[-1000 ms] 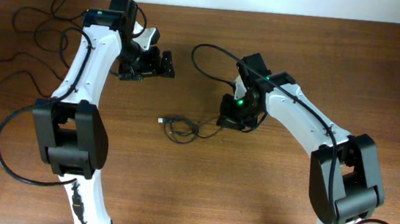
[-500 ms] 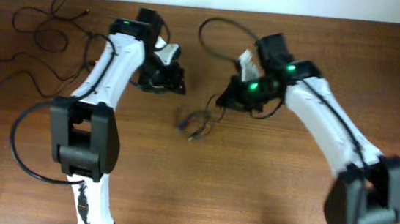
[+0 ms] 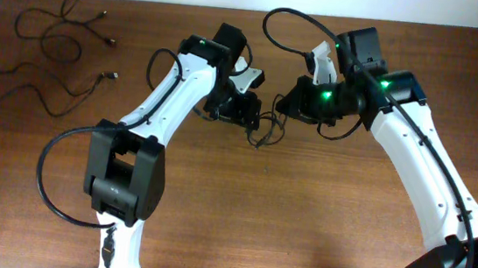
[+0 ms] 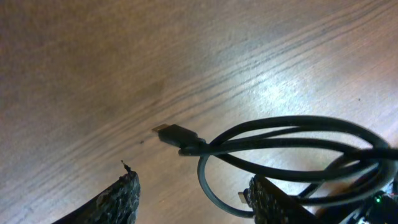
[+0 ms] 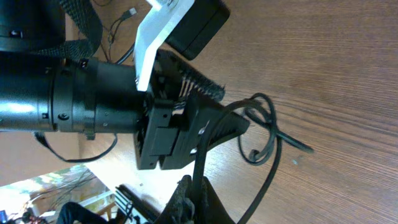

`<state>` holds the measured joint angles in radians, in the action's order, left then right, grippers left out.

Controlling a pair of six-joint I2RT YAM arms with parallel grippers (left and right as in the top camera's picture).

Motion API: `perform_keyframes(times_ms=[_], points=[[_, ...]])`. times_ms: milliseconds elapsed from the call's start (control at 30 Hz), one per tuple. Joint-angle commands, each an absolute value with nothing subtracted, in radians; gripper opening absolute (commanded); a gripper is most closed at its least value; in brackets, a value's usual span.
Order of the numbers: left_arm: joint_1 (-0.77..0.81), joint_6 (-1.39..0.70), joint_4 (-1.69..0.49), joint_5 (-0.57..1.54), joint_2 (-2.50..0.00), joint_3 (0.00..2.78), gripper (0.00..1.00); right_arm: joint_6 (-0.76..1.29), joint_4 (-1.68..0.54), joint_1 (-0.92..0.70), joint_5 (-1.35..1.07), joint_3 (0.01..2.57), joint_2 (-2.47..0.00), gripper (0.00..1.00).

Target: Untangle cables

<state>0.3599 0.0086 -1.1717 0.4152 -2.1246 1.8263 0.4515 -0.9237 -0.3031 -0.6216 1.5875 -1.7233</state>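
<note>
A small tangle of thin black cables hangs between my two grippers over the middle of the wooden table. My right gripper is shut on one strand of it; the right wrist view shows the strand pinched between the fingers and the loops curling beyond. My left gripper is open right next to the tangle. In the left wrist view its fingers are spread, with a cable loop lying against the right finger and a small plug just ahead.
Other thin black cables lie spread out at the table's far left corner, one with a silver-tipped plug. The wooden table ends at a white wall at the back. Thick arm cables loop above both wrists.
My left gripper has moved toward the right one, and my right gripper has risen. The cable tangle has left its spot on the table and now hangs from my right gripper, beside the left one.
</note>
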Motion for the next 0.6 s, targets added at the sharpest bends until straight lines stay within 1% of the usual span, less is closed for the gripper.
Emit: perform_keyframes(times_ms=[0,67,100,200,300,333,433,500,567], points=[[0.359,0.030,-1.152,0.428,-2.131,1.820,0.59,0.465,-0.903,-0.299,-0.704,1.596,-1.726,0.04],[0.364,0.029,-1.134,0.417,-2.131,1.820,0.57,0.467,-0.873,-0.299,-0.778,1.596,-1.726,0.04],[0.367,0.018,-1.129,0.405,-2.131,1.820,0.54,0.481,-0.869,-0.299,-0.792,1.596,-1.726,0.04],[0.373,-0.068,-1.116,0.316,-2.131,1.820,0.50,0.540,-0.859,-0.299,-0.805,1.596,-1.726,0.04],[0.371,-0.068,-1.114,0.306,-2.131,1.820,0.50,0.544,-0.847,-0.283,-0.865,1.596,-1.726,0.04],[0.370,-0.068,-1.114,0.306,-2.131,1.820,0.50,0.551,-0.836,-0.264,-0.931,1.596,-1.726,0.04],[0.371,-0.068,-1.110,0.306,-2.131,1.820,0.50,0.559,-0.815,-0.226,-1.024,1.596,-1.726,0.04],[0.371,-0.068,-1.105,0.306,-2.131,1.820,0.50,0.559,-0.816,-0.197,-1.048,1.596,-1.726,0.04],[0.373,-0.068,-1.100,0.306,-2.131,1.820,0.45,0.559,-0.819,-0.176,-1.068,1.596,-1.726,0.04]])
